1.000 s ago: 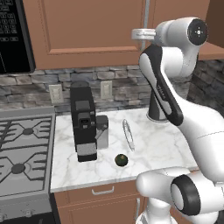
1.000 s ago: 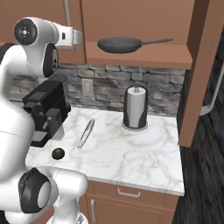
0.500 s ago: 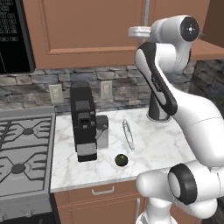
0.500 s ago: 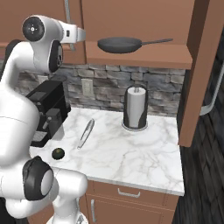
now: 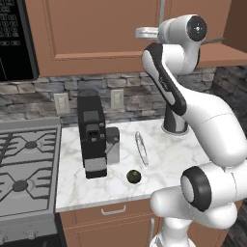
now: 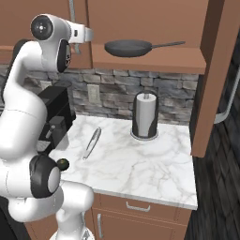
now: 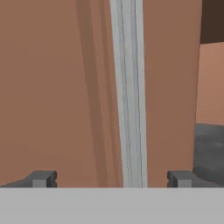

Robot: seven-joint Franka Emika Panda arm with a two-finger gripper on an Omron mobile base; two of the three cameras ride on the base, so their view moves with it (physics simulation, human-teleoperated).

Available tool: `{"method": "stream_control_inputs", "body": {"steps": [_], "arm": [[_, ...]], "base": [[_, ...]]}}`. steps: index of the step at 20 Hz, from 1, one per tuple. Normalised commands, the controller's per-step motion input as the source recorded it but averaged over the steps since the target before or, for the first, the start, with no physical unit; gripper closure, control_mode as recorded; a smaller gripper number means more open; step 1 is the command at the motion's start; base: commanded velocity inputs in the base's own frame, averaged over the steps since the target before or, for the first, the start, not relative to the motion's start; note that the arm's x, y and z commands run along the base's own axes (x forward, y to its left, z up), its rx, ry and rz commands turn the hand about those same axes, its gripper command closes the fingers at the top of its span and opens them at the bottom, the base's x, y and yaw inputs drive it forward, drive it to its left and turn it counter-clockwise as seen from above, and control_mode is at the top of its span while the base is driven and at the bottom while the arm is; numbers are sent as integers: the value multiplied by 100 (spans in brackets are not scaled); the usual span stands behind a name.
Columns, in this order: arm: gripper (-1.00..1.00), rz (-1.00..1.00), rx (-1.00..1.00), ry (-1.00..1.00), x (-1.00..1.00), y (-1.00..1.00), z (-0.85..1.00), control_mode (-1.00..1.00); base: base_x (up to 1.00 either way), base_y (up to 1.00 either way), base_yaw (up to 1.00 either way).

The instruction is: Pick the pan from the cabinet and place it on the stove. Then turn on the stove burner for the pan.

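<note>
Jaws spread wide: the two dark tips of the gripper (image 7: 111, 178) stand well apart, with the slim silver bar handle (image 7: 128, 92) running upright between them. The tips do not touch the bar.

The handle is smooth brushed metal, set on a flat reddish-brown wooden door (image 7: 57, 87) of the cabinet (image 5: 91, 34).

To the right of that door the cabinet stands open. The pan (image 6: 129, 47) sits on its shelf: round, shallow, dark-grey and matte, its straight handle pointing right.

Below lies a white marble counter (image 6: 140, 168) with grey veins, backed by rough grey stone.

On the counter: a boxy black coffee machine (image 5: 94, 135), a slender silver utensil (image 5: 141, 148) lying flat, a small dark round fruit (image 5: 133, 176) near the front edge, and a paper towel roll (image 6: 146, 115) upright on its stand.

The stove (image 5: 24, 178), with grey grates and round burner caps, adjoins the counter's left end.
</note>
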Motion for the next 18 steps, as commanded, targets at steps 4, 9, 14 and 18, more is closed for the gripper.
{"method": "stream_control_inputs", "body": {"steps": [4, 9, 14, 18], "arm": [[-100, 0, 0, 0, 35, 6, 0, -100], [-100, 0, 0, 0, 33, 8, 0, -100], [-100, 0, 0, 0, 30, 1, 0, -100], [100, 0, 0, 0, 33, 11, -4, -100]], "base": [[0, 0, 0], [0, 0, 0], [0, 0, 0], [0, 0, 0]]}}
